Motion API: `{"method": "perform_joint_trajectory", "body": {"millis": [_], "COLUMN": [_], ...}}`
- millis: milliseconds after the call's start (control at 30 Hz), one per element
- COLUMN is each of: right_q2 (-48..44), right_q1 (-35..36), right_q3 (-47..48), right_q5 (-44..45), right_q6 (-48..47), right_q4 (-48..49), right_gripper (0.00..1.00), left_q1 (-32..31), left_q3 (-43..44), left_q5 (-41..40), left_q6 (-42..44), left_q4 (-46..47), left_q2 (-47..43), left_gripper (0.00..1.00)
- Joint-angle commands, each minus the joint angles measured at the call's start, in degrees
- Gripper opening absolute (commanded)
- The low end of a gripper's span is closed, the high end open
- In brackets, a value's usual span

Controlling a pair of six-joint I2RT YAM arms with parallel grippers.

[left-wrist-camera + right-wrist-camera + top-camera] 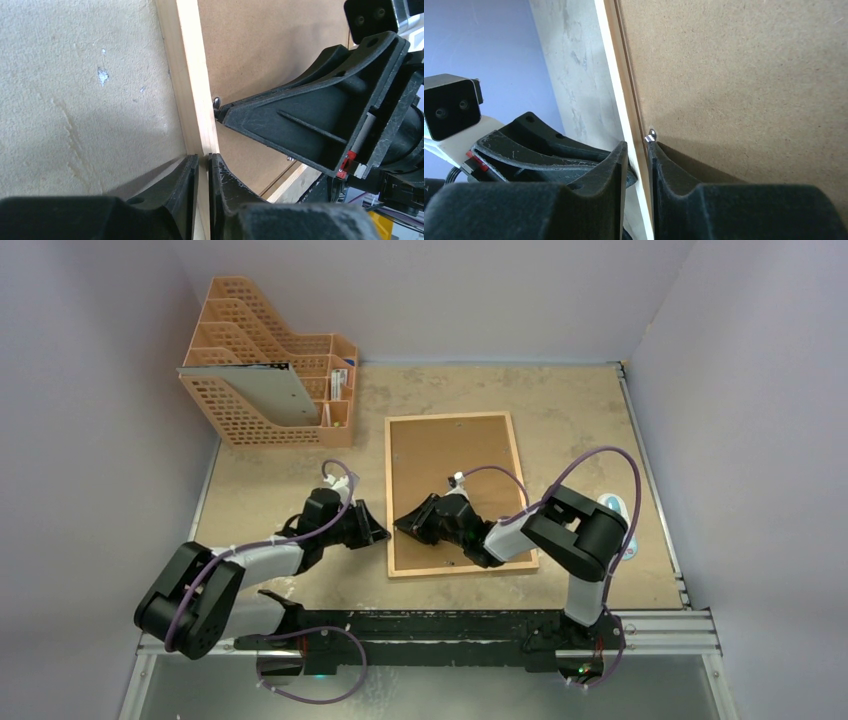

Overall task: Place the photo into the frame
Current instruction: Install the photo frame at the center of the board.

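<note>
The frame [455, 494] lies face down, its brown hardboard backing up inside a thin light-wood rim. The photo is not in view. My left gripper [378, 533] is at the frame's left rail [192, 75]. Its jaws are closed to a thin slit and the tips [203, 159] sit over the rail. My right gripper [402, 523] reaches across the backing to the same rail. Its jaws [637, 146] stand a narrow gap apart. One fingertip [653, 147] touches a small metal tab [651, 134], which also shows in the left wrist view [216, 102].
An orange plastic file rack [262, 390] stands at the back left with a pale sheet [275, 392] leaning in it. A white and blue object [618, 514] lies right of the frame, behind the right arm. Purple walls enclose the table.
</note>
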Motion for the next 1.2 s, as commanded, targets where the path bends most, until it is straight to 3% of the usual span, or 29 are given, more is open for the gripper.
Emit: {"method": "perform_joint_trajectory", "body": {"millis": [0, 400, 567, 833, 1000, 1167], "right_q2": [2.6, 4.5, 4.6, 3.9, 0.8, -7.5], "right_q1": [0.2, 0.2, 0.2, 0.1, 0.1, 0.1], "right_q3": [1.6, -1.5, -4.0, -4.9, -4.9, -4.6], "right_q5": [0.9, 1.9, -2.4, -2.7, 0.5, 7.4], "right_q6": [0.0, 2.9, 4.5, 3.8, 2.9, -1.5], "right_q4": [0.4, 12.2, 24.7, 28.3, 19.0, 5.8], "right_gripper": [0.24, 0.19, 0.19, 0.19, 0.19, 0.25], "left_q1": [-0.6, -0.6, -0.6, -0.6, -0.6, -0.5], "left_q3": [-0.5, -1.5, -2.0, -1.8, -0.7, 2.4], "left_q5": [0.9, 1.9, 2.4, 2.0, 0.1, -3.2], "left_q6": [1.2, 0.6, 0.1, 0.1, 0.7, 1.6], "left_q4": [-3.3, -1.5, -0.1, -0.4, -3.1, -7.0], "left_q2": [2.1, 3.2, 4.0, 3.7, 2.2, -0.9], "left_gripper": [0.14, 0.00, 0.00, 0.00, 0.01, 0.14]}}
